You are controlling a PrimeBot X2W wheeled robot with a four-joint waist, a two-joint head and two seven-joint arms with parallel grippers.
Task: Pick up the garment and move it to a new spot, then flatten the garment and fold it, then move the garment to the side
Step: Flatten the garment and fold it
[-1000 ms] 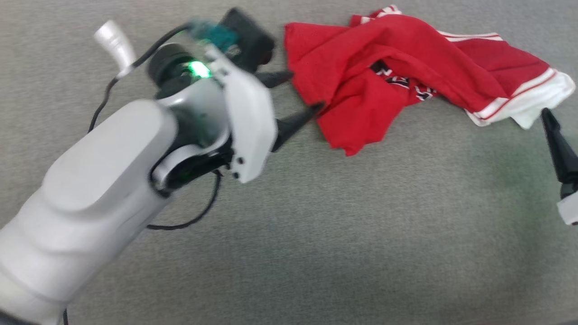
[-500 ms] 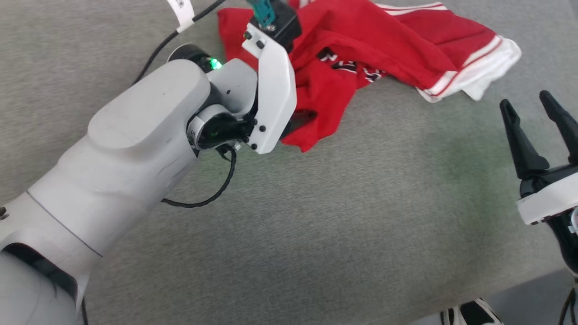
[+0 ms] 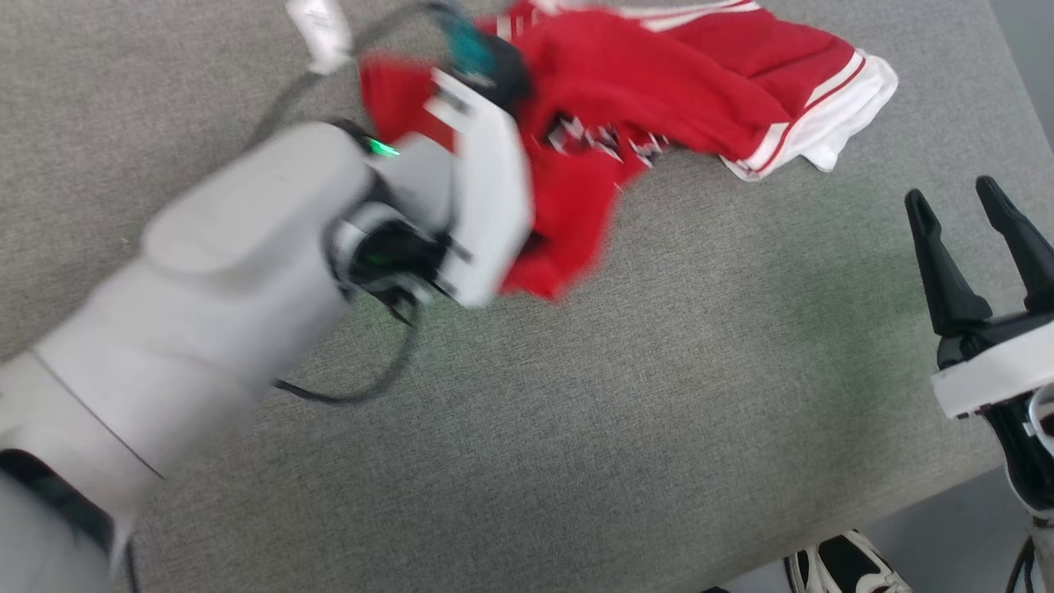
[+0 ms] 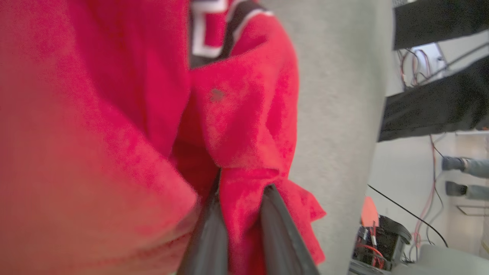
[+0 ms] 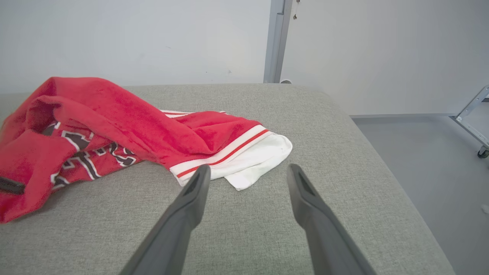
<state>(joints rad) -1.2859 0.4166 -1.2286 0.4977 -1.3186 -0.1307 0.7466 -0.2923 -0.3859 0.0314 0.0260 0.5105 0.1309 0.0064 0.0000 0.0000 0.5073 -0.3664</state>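
The garment (image 3: 683, 82) is a red shirt with white, red-striped sleeve trim and black lettering, lying crumpled at the far side of the grey padded table (image 3: 659, 371). In the left wrist view my left gripper (image 4: 242, 183) is shut on a fold of the garment (image 4: 114, 114) at its near left edge. In the head view the left arm's white wrist housing (image 3: 486, 189) covers that spot and is blurred. My right gripper (image 3: 953, 191) stands open at the right, apart from the cloth. In the right wrist view my right gripper (image 5: 248, 168) points at the white sleeve (image 5: 263, 152).
A black cable (image 3: 346, 395) loops off the left forearm. The table's right edge (image 3: 1013, 74) and near right corner drop to grey floor, where a shoe (image 3: 840, 564) shows. A wall and a metal post (image 5: 277, 42) stand behind the table.
My left gripper went from open beside the garment's left edge to shut on a fold of it, and the arm is now blurred with motion. The head camera shifted. My right gripper stayed open.
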